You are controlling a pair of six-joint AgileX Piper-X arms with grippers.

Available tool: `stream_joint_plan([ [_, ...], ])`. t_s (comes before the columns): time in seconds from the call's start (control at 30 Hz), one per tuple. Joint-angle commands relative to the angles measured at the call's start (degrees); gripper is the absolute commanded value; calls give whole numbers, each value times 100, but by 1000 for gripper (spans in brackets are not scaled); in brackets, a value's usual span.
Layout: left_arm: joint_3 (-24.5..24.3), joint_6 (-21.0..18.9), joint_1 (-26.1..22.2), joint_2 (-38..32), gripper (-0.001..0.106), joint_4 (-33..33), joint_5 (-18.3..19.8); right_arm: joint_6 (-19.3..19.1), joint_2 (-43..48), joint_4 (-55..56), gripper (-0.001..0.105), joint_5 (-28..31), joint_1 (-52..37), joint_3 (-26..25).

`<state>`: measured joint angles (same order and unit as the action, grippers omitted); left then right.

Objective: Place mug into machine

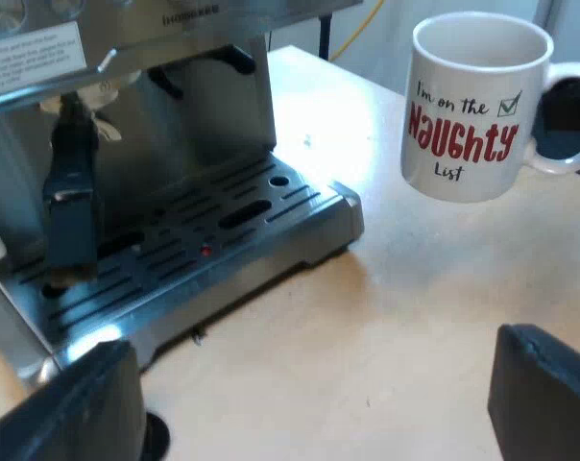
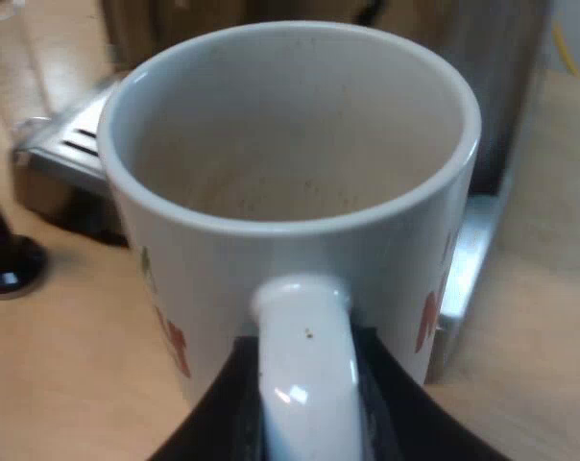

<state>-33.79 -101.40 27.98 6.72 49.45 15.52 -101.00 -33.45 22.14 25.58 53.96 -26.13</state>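
Observation:
A white mug [image 1: 474, 106] with red "Naughty" lettering hangs upright above the wooden table, a short way off the drip tray [image 1: 189, 252] of the espresso machine [image 1: 156, 106]. My right gripper [image 1: 570, 104] holds it by the handle. In the right wrist view the mug [image 2: 290, 182] is empty, and its handle [image 2: 304, 355] is clamped between my right gripper's [image 2: 304, 394] black fingers, with the machine's tray [image 2: 74, 144] just beyond it. My left gripper [image 1: 309, 394] hovers over the table before the tray, fingers [image 1: 69, 408] wide apart with nothing between them.
A dark handle [image 1: 71, 202] hangs at the machine's front over the tray. A black rounded object [image 2: 7, 259] stands on the table by the tray's corner, with a clear glass [image 2: 12, 43] beyond it. Bare tabletop [image 1: 386, 317] lies between the mug and the tray.

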Motion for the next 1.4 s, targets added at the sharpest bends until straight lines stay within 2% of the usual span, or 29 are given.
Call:
stream_joint_plan([
  [0.03,-80,-18,29,-36,74,296,-188,-8,42,-216,0,170,261,-135],
  [0.13,-80,5,29,-36,74,445,-659,162,-192,-216,0,286,525,-186],
  [0.2,-80,6,29,-36,74,411,-726,382,-411,-216,0,287,567,-223],
  [0.3,-80,6,29,-36,74,378,-724,661,-828,-281,0,287,566,-314],
  [0.8,-52,6,29,-36,74,162,-724,700,-2784,-2671,0,132,566,-339],
  [1.2,-52,6,29,-36,74,162,-724,700,-4094,-3418,0,293,555,-888],
  [1.4,-52,6,29,-36,74,162,-618,952,-4472,-3822,0,293,299,-923],
])
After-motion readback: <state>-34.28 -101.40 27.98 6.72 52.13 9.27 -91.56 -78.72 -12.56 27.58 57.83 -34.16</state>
